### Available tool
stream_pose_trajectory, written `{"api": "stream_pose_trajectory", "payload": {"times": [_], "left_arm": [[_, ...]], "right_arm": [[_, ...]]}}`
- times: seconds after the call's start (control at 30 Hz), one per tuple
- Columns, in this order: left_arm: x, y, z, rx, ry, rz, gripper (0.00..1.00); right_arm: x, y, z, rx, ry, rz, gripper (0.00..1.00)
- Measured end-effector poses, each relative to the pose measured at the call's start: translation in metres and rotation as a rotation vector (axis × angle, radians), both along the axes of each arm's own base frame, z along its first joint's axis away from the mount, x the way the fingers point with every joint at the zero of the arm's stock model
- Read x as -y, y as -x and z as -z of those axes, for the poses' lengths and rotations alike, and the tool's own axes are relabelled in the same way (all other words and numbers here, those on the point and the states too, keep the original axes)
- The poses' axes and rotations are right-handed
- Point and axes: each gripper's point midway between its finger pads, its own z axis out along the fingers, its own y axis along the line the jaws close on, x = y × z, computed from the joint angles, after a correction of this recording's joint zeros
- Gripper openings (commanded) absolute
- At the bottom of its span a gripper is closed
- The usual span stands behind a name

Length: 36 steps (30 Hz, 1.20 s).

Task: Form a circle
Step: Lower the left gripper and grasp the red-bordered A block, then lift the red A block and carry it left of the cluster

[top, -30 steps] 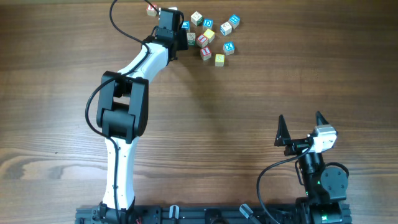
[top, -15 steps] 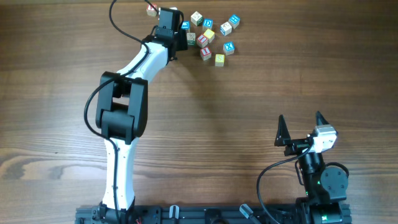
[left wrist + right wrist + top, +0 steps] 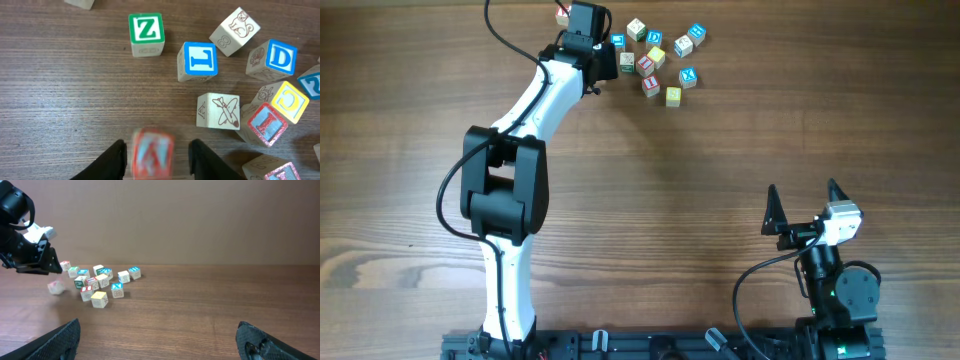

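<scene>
Left wrist shows blurred red-lettered cube [image 3: 152,152] between the fingers [image 3: 112,165], touching neither.

You get bright, even, diffuse light and soft shadows. In the left wrist view the red-lettered cube [image 3: 152,150] is motion-blurred; everything else is sharp.

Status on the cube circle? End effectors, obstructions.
Left end effector open, straddling a blurred red-lettered cube, looks unclamped. Right end effector wide open, empty, far off. Letter cubes bunched loosely, no clean ring. No obstruction seen.
</scene>
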Motion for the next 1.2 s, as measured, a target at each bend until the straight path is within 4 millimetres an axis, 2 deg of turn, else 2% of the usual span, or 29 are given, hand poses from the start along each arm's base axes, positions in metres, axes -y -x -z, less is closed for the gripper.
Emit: {"api": "stream_pose_trajectory", "payload": {"times": [0.1, 0.17, 0.4, 0.57, 0.67, 0.77, 0.93, 1.03, 1.2], "left_arm": [[0.001, -0.003, -0.003, 0.018, 0.005, 0.0, 0.43], [0.002, -0.007, -0.005, 0.035, 0.01, 0.0, 0.49], [0.003, -0.01, 0.001, 0.039, 0.011, 0.0, 0.5], [0.005, -0.023, 0.0, 0.098, 0.026, -0.002, 0.51], [0.002, -0.029, 0.012, 0.105, 0.024, -0.012, 0.54], [-0.013, -0.036, 0.028, 0.105, 0.014, -0.042, 0.55], [-0.028, -0.041, 0.044, 0.097, 0.009, -0.069, 0.49], [-0.027, -0.045, 0.041, 0.119, 0.014, -0.068, 0.46], [-0.025, -0.045, 0.041, 0.12, 0.015, -0.065, 0.35]], "right_arm": [[0.0, 0.0, 0.0, 0.0, 0.0, 0.0, 1.0], [0.0, 0.0, 0.0, 0.0, 0.0, 0.0, 1.0], [0.0, 0.0, 0.0, 0.0, 0.0, 0.0, 1.0], [0.0, 0.0, 0.0, 0.0, 0.0, 0.0, 1.0], [0.0, 0.0, 0.0, 0.0, 0.0, 0.0, 1.0], [0.0, 0.0, 0.0, 0.0, 0.0, 0.0, 1.0], [0.0, 0.0, 0.0, 0.0, 0.0, 0.0, 1.0], [0.0, 0.0, 0.0, 0.0, 0.0, 0.0, 1.0], [0.0, 0.0, 0.0, 0.0, 0.0, 0.0, 1.0]]}}
